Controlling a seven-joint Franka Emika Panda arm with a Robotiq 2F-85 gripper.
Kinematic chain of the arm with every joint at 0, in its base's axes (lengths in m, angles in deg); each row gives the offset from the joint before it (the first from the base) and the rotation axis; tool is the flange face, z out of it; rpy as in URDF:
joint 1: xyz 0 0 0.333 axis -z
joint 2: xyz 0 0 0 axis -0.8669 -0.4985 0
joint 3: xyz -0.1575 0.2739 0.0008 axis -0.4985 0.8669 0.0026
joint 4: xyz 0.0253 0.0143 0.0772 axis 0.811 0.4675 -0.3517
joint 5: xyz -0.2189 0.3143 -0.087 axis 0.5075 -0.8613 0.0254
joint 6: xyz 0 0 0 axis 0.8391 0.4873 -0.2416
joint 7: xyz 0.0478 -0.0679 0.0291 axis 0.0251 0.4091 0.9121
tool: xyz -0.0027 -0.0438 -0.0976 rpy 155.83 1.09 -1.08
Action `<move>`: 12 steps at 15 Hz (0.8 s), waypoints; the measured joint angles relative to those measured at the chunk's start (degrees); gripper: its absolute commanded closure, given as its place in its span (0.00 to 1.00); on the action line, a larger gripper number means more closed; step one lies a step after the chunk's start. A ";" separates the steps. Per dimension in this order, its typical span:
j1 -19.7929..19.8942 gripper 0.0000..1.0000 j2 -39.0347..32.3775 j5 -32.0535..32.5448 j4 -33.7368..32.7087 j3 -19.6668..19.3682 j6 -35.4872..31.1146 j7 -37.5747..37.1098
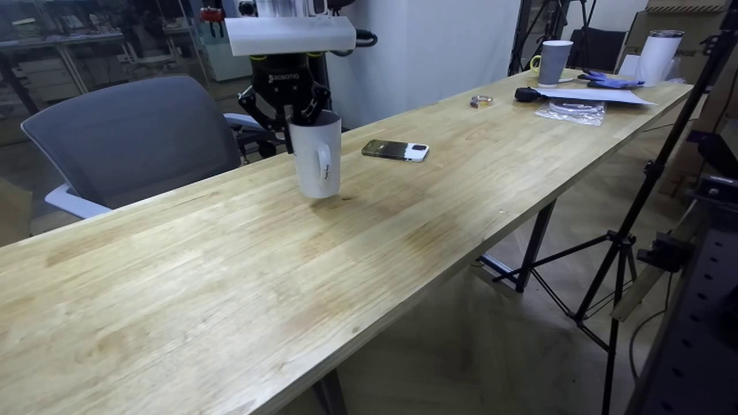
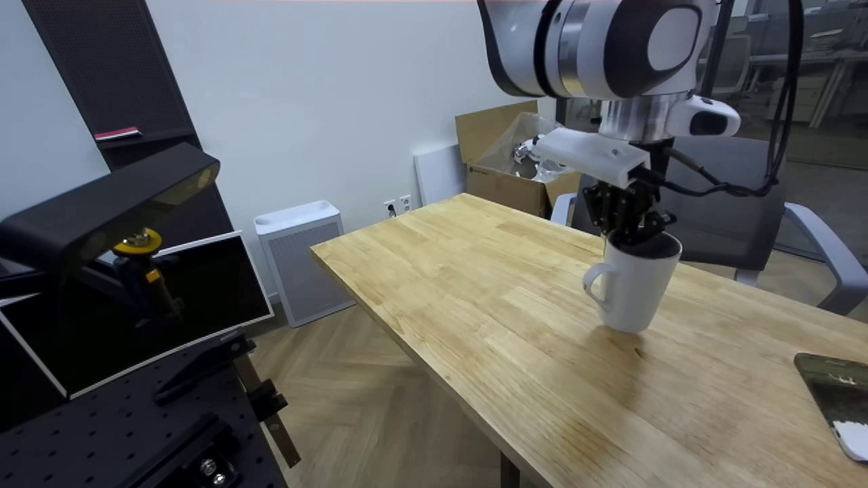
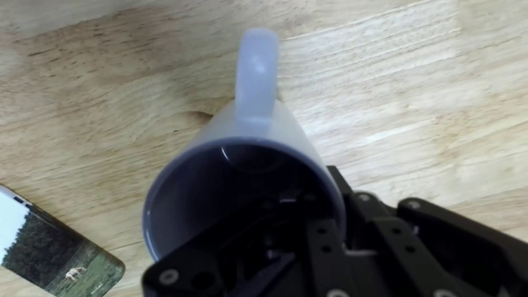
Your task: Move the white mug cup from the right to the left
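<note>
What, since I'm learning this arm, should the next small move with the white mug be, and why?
Probably a slight straight lowering to the table, then opening the jaws. The jaws are closed on the wall of the white mug cup, one inside, one outside, so it seems held. Its base is very near the table; I can't tell whether they touch, so sideways motion might scrape.

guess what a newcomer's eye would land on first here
Likely the white mug, beneath the black gripper, which reaches partly into it to pinch its wall. Next, perhaps, the phone with a landscape picture on it, lying flat on the wooden table near the mug. Then maybe the grey chair, beyond the table's edge.
</note>
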 measured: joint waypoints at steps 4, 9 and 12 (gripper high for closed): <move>-0.88 0.98 -1.09 0.66 1.01 -0.10 -0.79 0.00; -1.67 0.98 -2.26 1.77 1.34 -0.56 -1.95 -0.28; -2.41 0.60 -2.27 2.22 1.54 -1.10 -2.24 -0.60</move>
